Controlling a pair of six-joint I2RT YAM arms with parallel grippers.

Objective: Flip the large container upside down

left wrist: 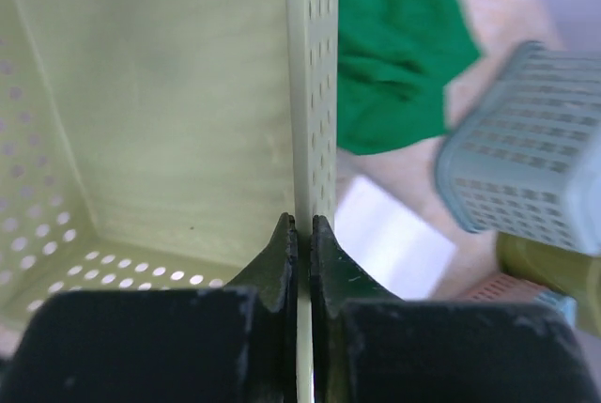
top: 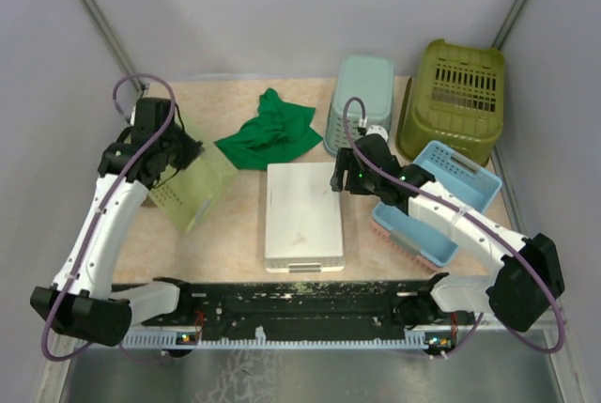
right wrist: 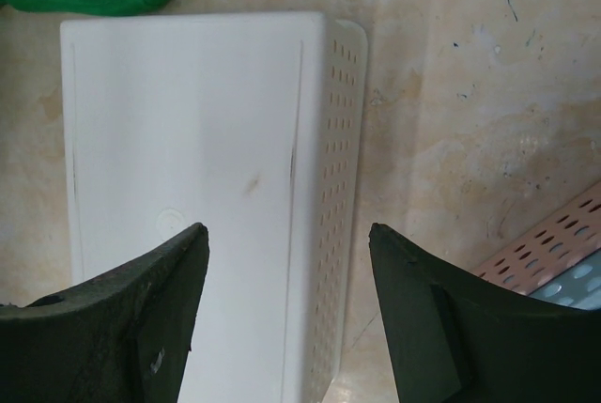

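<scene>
A deep olive-green tub [top: 453, 98] stands at the back right with its slotted bottom facing up; a strip of it shows in the left wrist view [left wrist: 549, 271]. My left gripper [top: 183, 154] is far from it at the left. It is shut [left wrist: 302, 229] on the perforated wall of the large container, a shallow light-green tray [left wrist: 169, 93], and holds the tray [top: 192, 192] tilted on edge. My right gripper [top: 343, 178] is open and empty [right wrist: 289, 234] above the right edge of a white box-shaped container [right wrist: 188, 140].
The white container [top: 302, 215] lies bottom-up at the middle front. A pale teal mesh basket [top: 362, 102] stands left of the tub. A green cloth [top: 268, 131] lies at the back middle. A light-blue basket [top: 441, 201] rests on a salmon one [top: 399, 234] under my right arm.
</scene>
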